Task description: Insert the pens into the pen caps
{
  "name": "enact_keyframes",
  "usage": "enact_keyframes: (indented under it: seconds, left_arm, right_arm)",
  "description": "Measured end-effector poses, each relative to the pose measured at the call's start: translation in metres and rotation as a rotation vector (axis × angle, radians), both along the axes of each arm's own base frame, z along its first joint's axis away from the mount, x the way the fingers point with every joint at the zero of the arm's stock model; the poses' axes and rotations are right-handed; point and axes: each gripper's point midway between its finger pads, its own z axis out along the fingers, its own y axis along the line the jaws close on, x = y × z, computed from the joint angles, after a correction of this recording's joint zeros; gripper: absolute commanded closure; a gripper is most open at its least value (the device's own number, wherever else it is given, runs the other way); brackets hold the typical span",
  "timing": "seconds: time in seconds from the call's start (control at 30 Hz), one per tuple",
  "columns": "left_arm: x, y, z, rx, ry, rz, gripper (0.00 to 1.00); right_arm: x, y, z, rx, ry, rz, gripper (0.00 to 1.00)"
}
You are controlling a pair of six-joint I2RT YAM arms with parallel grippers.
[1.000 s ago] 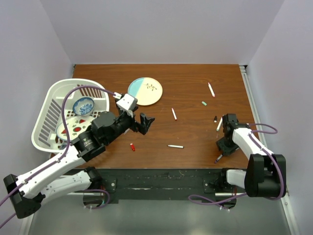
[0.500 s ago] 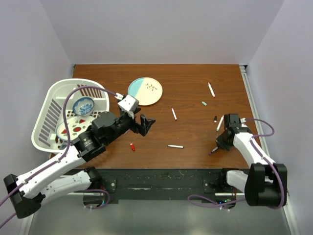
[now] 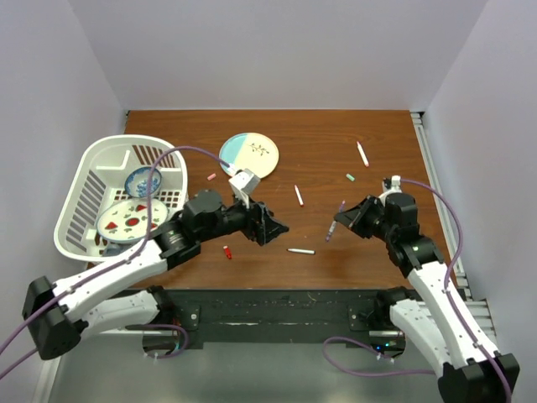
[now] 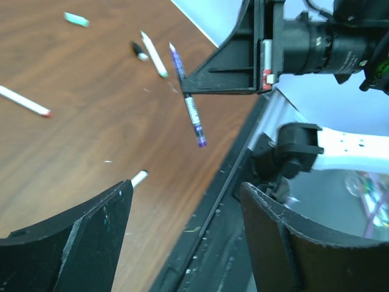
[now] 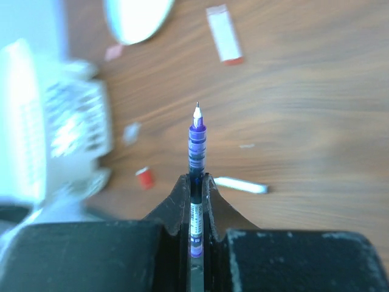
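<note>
While the right tool point(image 3: 351, 215) is clenching the dark purple pen point(image 3: 336, 222) between its 2 fingers, it is holding that pen tilted in the air over the right half of the brown surface point(image 3: 336, 126). The pen's fine tip is sticking out past the fingers point(image 5: 208, 185) in the right wrist view. The left tool point(image 3: 270, 227) is hovering to the left of it, near the middle of the surface, with its fingers point(image 4: 91, 237) spread wide and released (nothing is sitting between them).

A near white pen point(image 3: 300, 251) is lying flat between the 2 tools toward the near edge. A middle white pen point(image 3: 299, 195) is lying farther back, and a far white pen point(image 3: 362, 154) is lying at the far right. A red cap point(image 3: 227, 252) is resting just near of the left arm, and a green cap point(image 3: 350, 177) is lying right of the middle white pen. A pink cap point(image 3: 211, 177) is lying between the white basket point(image 3: 74, 214) and the 2-coloured plate point(image 3: 249, 156).

From the left wrist, a black cap point(image 4: 135, 48) is showing just beside a 4th white pen point(image 4: 153, 53). The basket is holding a blue bowl point(image 3: 143, 180) and a red-patterned plate point(image 3: 126, 218).
</note>
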Motion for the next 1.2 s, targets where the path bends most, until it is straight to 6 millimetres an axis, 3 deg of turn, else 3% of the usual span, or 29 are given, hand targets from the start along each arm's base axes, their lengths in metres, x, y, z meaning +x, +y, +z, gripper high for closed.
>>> enact_keyframes:
  seconds: [0.13, 0.33, 0.47, 0.73, 0.93, 1.07, 1.2]
  left_arm:
    - [-0.003, -0.025, -0.015, -0.026, 0.084, -0.084, 0.31]
    - [-0.008, -0.053, -0.028, -0.074, 0.168, -0.187, 0.33]
    - [-0.012, -0.066, -0.019, -0.144, 0.179, -0.253, 0.33]
    - [-0.015, -0.084, 0.009, -0.251, 0.145, -0.350, 0.35]
    - [-0.016, -0.089, 0.007, -0.258, 0.151, -0.378, 0.40]
    - [-0.018, -0.089, 0.006, -0.258, 0.156, -0.393, 0.53]
    - [-0.021, -0.089, 0.011, -0.275, 0.147, -0.412, 0.51]
  right_arm:
    - [-0.010, 0.027, 0.037, 0.115, -0.108, 0.096, 1.00]
    - [-0.023, 0.033, 0.081, 0.211, -0.256, 0.130, 1.00]
    - [-0.031, 0.034, 0.097, 0.241, -0.315, 0.151, 1.00]
    - [-0.034, 0.037, 0.101, 0.256, -0.326, 0.172, 1.00]
    - [-0.033, 0.037, 0.097, 0.257, -0.322, 0.174, 1.00]
    - [-0.034, 0.037, 0.096, 0.261, -0.320, 0.171, 1.00]
    - [-0.034, 0.037, 0.098, 0.263, -0.329, 0.167, 1.00]
